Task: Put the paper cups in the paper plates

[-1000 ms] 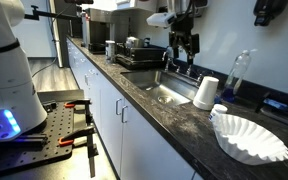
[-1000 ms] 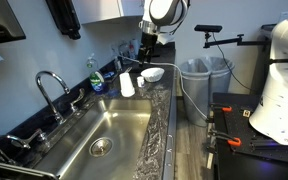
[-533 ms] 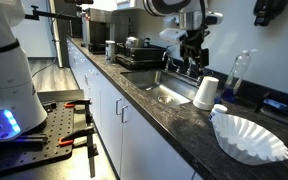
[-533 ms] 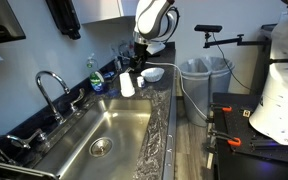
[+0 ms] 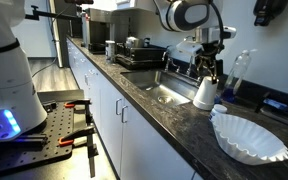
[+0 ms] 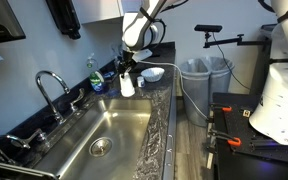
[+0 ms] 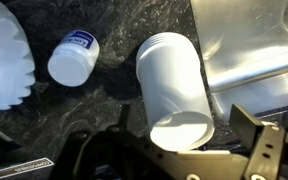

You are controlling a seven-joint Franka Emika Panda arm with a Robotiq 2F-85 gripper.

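Observation:
A tall white paper cup [image 7: 172, 80] stands on the dark counter beside the sink, seen in both exterior views [image 5: 205, 92] [image 6: 127, 85]. A small white cup with a blue label [image 7: 74, 58] [image 5: 220, 110] sits next to it. A white fluted paper plate [image 5: 249, 137] [image 7: 4, 60] [image 6: 152, 74] lies just beyond them. My gripper [image 7: 174, 150] [image 5: 214, 68] [image 6: 127, 67] is open and hangs right above the tall cup, one finger on each side of its top, not touching it.
The steel sink [image 6: 109, 135] with its faucet [image 6: 52, 85] is beside the cups. A blue soap bottle [image 6: 98, 78] and a clear bottle [image 5: 238, 70] stand by the wall. Trash bins [image 6: 199, 80] stand past the counter's end.
My gripper has moved across the counter toward the wall to above the tall cup and has come lower. The cups and the plate have not moved.

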